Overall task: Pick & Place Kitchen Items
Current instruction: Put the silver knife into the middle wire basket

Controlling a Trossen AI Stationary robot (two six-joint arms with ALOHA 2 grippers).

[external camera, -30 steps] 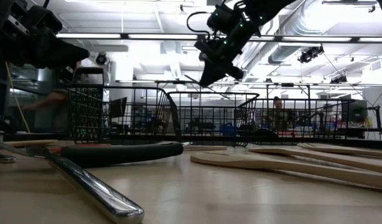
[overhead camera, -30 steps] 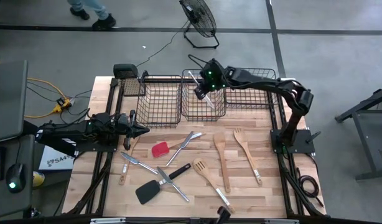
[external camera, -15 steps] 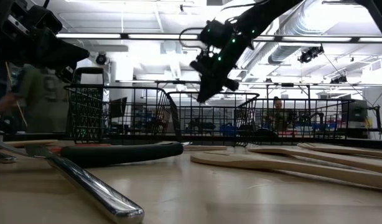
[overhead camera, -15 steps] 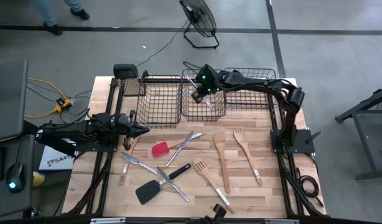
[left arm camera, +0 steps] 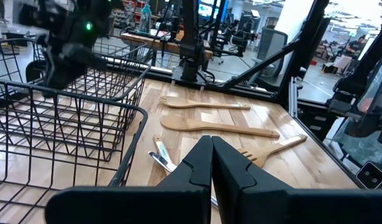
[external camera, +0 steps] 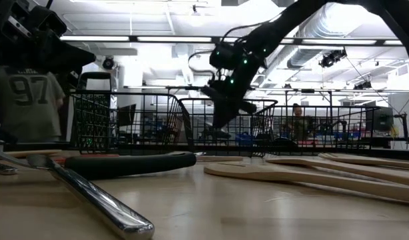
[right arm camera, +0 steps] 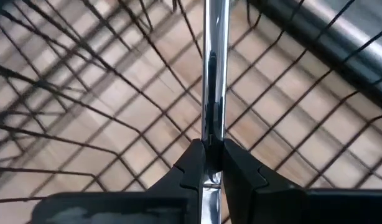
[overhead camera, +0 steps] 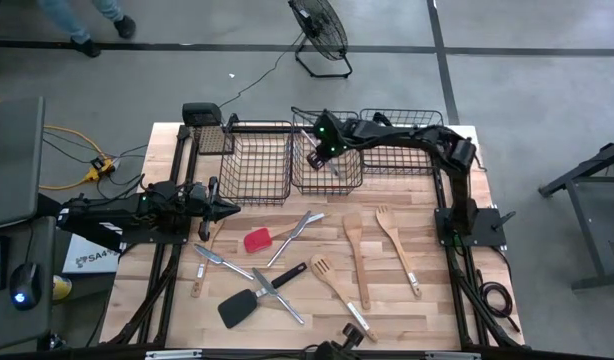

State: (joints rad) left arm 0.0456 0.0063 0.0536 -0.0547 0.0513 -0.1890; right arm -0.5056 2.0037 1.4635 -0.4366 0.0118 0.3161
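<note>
Three black wire baskets sit side by side at the far edge of the pale wooden worktop (overhead camera: 427, 310), and the right jaws (overhead camera: 322, 158) hang over the middle black wire basket (overhead camera: 328, 178), clenched on a slim silver metal utensil (right arm camera: 213, 74) that runs straight out from between the dark fingers (right arm camera: 194, 163) toward the mesh floor. Wire walls stand close on every side of that utensil, so room around it is tight; which kind of cutlery it is cannot be told, since its far end is cut off in the right wrist view. Beside it, the left black wire basket (overhead camera: 259, 165) has nothing showing inside. Left jaws (overhead camera: 230, 208) are shut on nothing, hovering just off that basket's near corner at the worktop's left side. Ahead of and beyond those jaws the remaining kitchen items lie scattered on open board: a red-headed spatula (overhead camera: 258, 240), a black turner (overhead camera: 239, 307), silver cutlery (overhead camera: 299, 226) and three pale wooden spoons and slotted turners (overhead camera: 355, 255), several crossing one another. From table height, a silver handle (external camera: 101, 203) blocks the near foreground and the baskets' contents are hard to make out.
</note>
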